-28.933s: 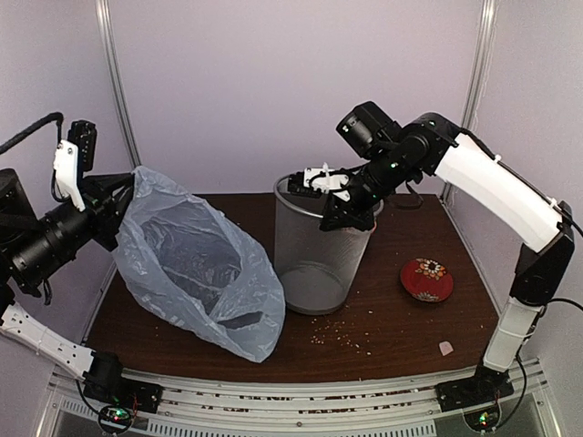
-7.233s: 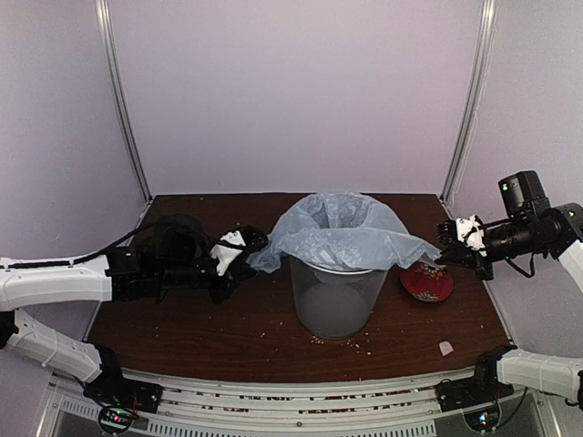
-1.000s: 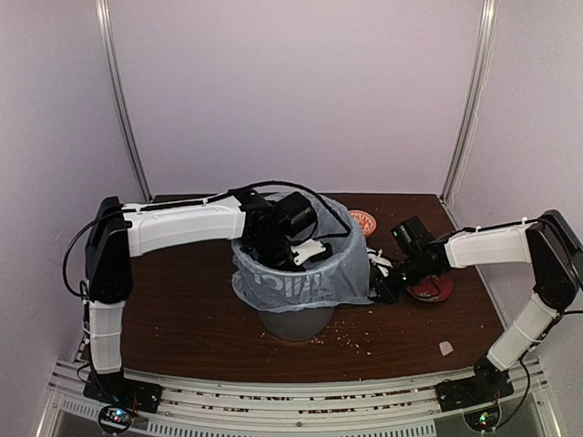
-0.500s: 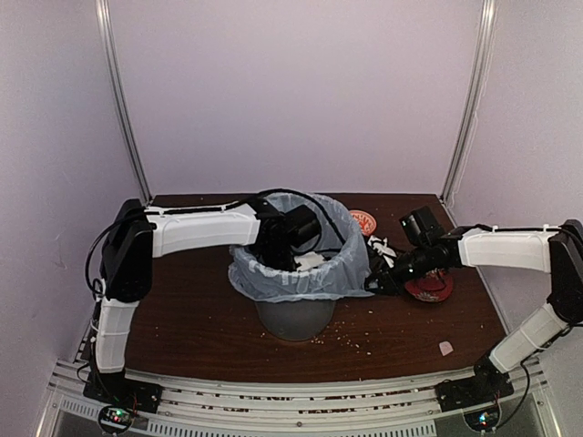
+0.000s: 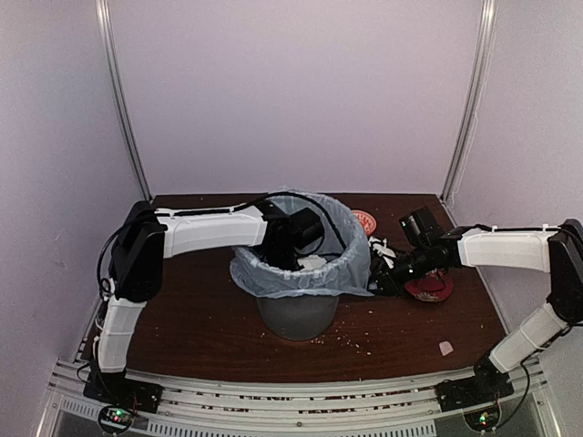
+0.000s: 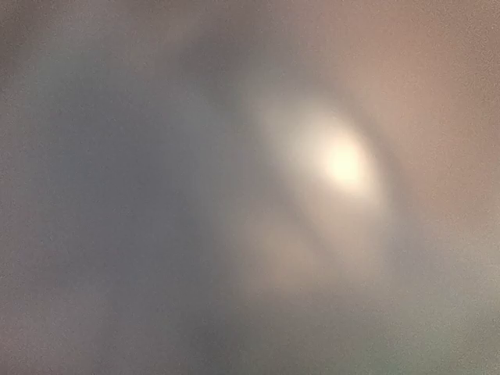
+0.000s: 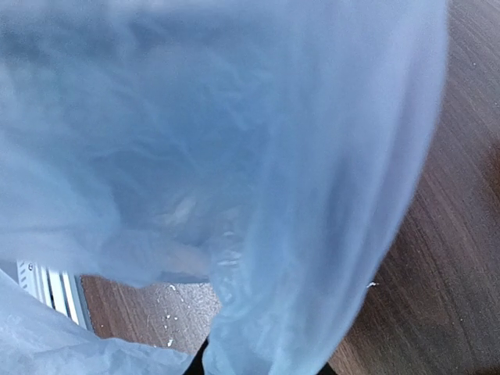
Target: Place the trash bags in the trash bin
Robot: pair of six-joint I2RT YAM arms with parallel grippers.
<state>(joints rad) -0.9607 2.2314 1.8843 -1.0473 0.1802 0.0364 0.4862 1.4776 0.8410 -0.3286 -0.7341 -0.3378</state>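
The grey mesh trash bin [image 5: 296, 317] stands mid-table. The pale blue trash bag [image 5: 273, 273] lines it, its edge folded down over the rim. My left arm reaches over the rim from the left. My left gripper [image 5: 311, 261] is down inside the bag-lined bin, and I cannot tell how its jaws stand. The left wrist view is only a pale grey blur. My right gripper [image 5: 378, 273] is at the bin's right side, pinching the bag's hanging edge. In the right wrist view the bag [image 7: 234, 156] fills the frame and hides most of my fingers.
A flat red dish [image 5: 430, 289] lies under my right forearm. A small red-patterned bowl [image 5: 363, 220] sits behind the bin. A small pink piece [image 5: 445, 347] and crumbs [image 5: 351, 339] lie on the brown table [image 5: 182, 319] toward the front.
The bag's folded-over skirt sits higher on the bin than a second ago. My right gripper has come down with the edge over the last several seconds. My left arm has shifted, its gripper still inside the bin.
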